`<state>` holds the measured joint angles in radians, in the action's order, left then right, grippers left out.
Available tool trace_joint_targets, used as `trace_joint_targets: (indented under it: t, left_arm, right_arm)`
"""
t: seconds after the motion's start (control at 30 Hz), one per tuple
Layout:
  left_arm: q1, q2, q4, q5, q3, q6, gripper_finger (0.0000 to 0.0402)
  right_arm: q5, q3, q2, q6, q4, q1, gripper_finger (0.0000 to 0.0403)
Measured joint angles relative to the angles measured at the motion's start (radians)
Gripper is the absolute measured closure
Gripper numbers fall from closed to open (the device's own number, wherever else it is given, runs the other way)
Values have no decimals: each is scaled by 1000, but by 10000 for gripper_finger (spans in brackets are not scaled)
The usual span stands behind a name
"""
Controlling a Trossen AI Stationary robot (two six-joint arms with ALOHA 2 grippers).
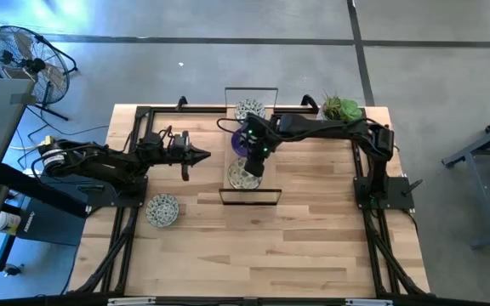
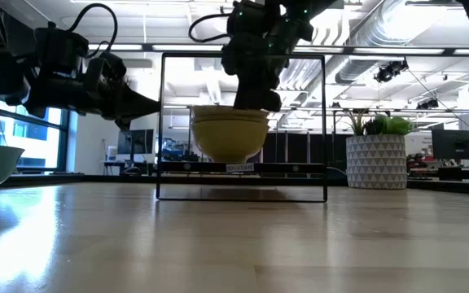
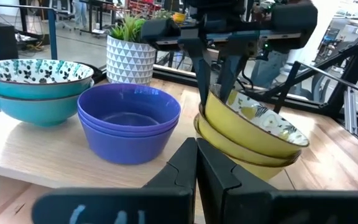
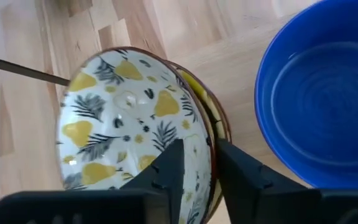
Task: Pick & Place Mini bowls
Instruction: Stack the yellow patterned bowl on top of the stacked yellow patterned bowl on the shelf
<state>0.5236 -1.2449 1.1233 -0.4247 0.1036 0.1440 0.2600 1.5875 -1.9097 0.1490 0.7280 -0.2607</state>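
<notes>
Three stacks of mini bowls stand in a row on a raised wooden board [image 3: 17,155] inside a black wire frame [image 1: 249,197]: teal patterned ones [image 3: 36,81], solid purple ones [image 3: 129,121] and yellow ones with a cream, leaf-and-pear patterned inside [image 3: 253,134]. My right gripper [image 4: 197,171] reaches down over the yellow stack [image 1: 243,174] and is slightly open around the top bowl's rim. My left gripper [image 3: 196,168] is shut on nothing; it hovers left of the frame [image 1: 198,154], pointing toward the bowls. One more patterned bowl [image 1: 162,209] sits alone on the table near the left arm. My right gripper straddles the top yellow bowl's rim [image 4: 209,146], on the side facing the purple stack. One finger [image 4: 166,171] is inside the bowl and one [image 4: 244,177] outside. The fingers come from above, pointing down [image 3: 219,74]. The bowl sits tilted in the lower yellow bowl [image 3: 241,149].
A white patterned pot with a green plant [image 1: 343,108] stands at the table's far right corner. The wire frame's uprights and top bar [image 2: 243,55] surround the bowls. Bare tabletop [image 1: 262,246] lies on the near side of the frame.
</notes>
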Motion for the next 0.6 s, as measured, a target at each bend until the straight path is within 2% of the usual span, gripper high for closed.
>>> trace_joint_targets:
  t: [0.17, 0.3, 0.6]
  left_arm:
    - [0, 0, -1, -3, 0, 0, 401]
    - [0, 0, -2, -3, 0, 0, 401]
    - [0, 0, 0, -3, 0, 0, 401]
  right_arm:
    - [-5, 0, 30, -6, 13, -1, 304]
    - [-12, 2, 48, -18, 16, -1, 309]
    - [-12, 2, 43, -45, 17, 0, 390]
